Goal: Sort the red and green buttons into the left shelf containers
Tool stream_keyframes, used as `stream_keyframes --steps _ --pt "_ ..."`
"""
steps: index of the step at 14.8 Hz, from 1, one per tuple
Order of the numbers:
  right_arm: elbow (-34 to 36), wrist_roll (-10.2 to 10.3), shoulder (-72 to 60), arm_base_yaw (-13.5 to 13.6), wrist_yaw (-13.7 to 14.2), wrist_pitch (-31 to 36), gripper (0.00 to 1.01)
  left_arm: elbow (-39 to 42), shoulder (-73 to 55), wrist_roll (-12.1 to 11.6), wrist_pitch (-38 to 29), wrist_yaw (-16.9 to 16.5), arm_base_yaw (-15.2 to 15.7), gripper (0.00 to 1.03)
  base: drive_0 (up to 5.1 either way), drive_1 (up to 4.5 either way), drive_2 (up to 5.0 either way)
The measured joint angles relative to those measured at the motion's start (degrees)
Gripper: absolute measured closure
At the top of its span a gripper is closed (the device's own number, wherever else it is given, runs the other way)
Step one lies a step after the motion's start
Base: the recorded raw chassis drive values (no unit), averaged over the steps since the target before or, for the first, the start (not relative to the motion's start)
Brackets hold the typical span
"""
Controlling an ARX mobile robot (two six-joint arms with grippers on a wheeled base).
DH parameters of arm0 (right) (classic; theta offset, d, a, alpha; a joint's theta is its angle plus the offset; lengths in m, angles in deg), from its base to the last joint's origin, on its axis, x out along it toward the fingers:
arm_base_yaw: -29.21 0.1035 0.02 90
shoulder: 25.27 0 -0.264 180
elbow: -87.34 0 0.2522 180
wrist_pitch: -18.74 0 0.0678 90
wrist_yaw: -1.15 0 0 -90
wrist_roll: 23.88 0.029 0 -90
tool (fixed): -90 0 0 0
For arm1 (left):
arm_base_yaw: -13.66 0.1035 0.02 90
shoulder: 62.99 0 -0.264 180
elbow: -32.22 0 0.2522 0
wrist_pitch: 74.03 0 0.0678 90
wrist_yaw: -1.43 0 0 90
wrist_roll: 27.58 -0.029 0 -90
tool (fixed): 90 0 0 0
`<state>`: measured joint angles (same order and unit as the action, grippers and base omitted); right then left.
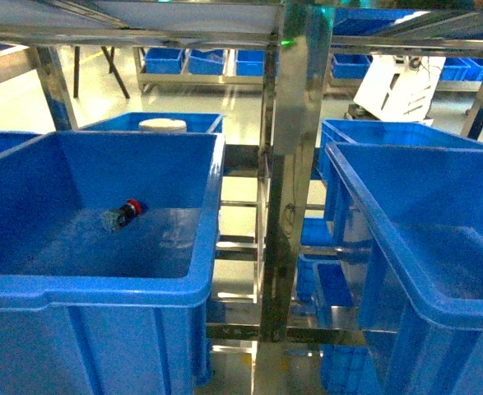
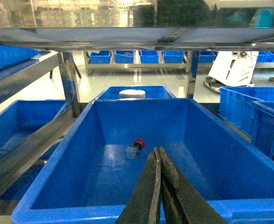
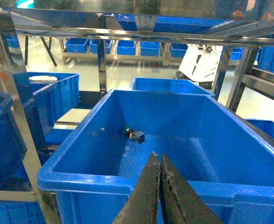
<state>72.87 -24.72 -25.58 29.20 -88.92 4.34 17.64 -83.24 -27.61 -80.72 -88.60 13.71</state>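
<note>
The red-capped button (image 1: 123, 216) lies on its side on the floor of the left blue tub (image 1: 101, 290), toward the back wall, cap pointing up and right in the head view. The left wrist view shows the same button (image 2: 135, 148) just beyond the left gripper (image 2: 159, 151), whose two dark fingers press together with nothing between them, poised above the near rim of that tub (image 2: 104, 210). In the right wrist view the right gripper (image 3: 159, 157) is likewise closed tight and empty, above the near rim of the right blue tub (image 3: 104, 179). On that tub's floor, toward the far left corner, lies a green-capped button (image 3: 134, 135), well apart from the fingertips; its body looks grey, though the picture is soft there. In the head view neither gripper appears. Behind the left tub stands another blue bin (image 1: 193, 122) with a white round lid (image 1: 163, 125) at its top. A shiny steel shelf post (image 1: 294, 181) rises between the two tubs, and rows of smaller blue bins (image 1: 164, 59) line a far rack.
</note>
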Motion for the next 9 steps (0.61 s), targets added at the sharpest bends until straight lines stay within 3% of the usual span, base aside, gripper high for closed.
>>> stream_keyframes --steps 8,9 --pt "0.0 0.0 0.0 0.0 0.1 0.4 0.99 0.0 10.2 0.0 10.3 0.1 0.0 1.01 0.0 0.00 0.0" --pt "0.0 0.0 0.0 0.0 0.1 0.4 0.99 0.0 13.4 0.0 14.9 0.3 0.0 1.01 0.0 0.00 0.0"
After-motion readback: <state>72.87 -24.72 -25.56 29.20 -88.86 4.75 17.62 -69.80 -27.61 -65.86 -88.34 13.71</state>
